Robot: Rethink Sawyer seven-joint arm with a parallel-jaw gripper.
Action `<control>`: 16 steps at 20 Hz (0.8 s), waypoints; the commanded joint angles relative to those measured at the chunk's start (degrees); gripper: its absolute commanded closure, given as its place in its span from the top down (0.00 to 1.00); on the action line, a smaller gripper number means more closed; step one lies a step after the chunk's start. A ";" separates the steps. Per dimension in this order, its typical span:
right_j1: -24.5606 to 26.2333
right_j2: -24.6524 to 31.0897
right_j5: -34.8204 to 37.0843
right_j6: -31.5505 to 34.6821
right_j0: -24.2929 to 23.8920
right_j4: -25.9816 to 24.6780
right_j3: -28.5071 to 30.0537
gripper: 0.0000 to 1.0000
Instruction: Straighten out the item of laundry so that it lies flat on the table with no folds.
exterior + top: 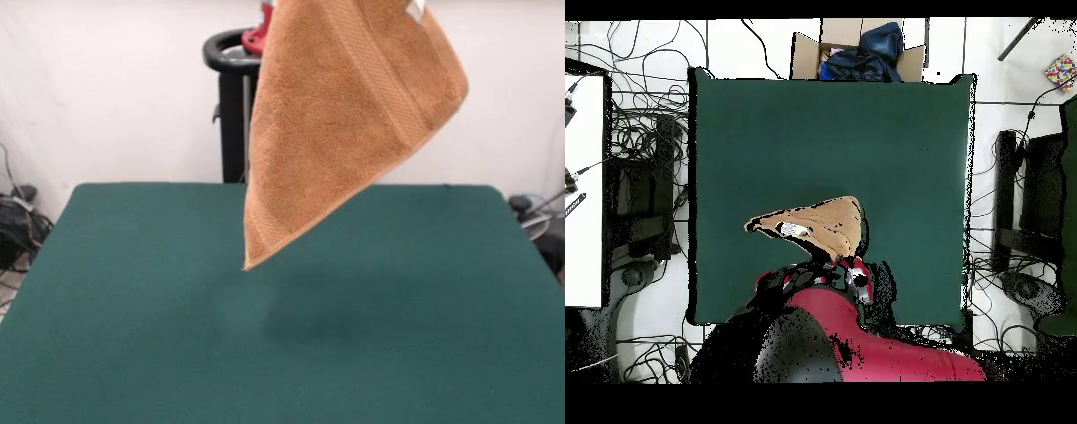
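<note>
The orange-tan towel (344,115) hangs in the air above the far half of the green table (132,309), clear of its top. It hangs as a diamond: its lowest corner points down at the left, and its top runs out of the front view. A woven border band and a small white label (415,9) show near its upper right. In the overhead view the towel (820,222) appears as a bunched wedge just beyond the red arm (865,340). My gripper (848,262) holds the towel at its upper part. The fingers themselves are mostly hidden by cloth.
The black pedestal (231,106) stands behind the table's far edge. A cardboard box with dark clothes (860,52) sits off the table's opposite edge. Cables and equipment lie on the floor on both sides of the table. The towel's shadow falls on the table's middle.
</note>
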 commanded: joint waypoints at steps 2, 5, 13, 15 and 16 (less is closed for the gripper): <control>1.58 -4.75 2.27 14.59 3.03 1.35 -1.13 0.00; 2.87 -4.80 3.49 14.05 2.96 0.43 -2.81 0.00; 1.89 -7.56 3.70 15.89 6.07 0.87 -0.97 0.00; 1.00 -8.49 3.62 16.73 7.13 0.98 0.04 0.00; 0.62 -8.97 3.60 17.37 7.80 0.94 0.45 0.00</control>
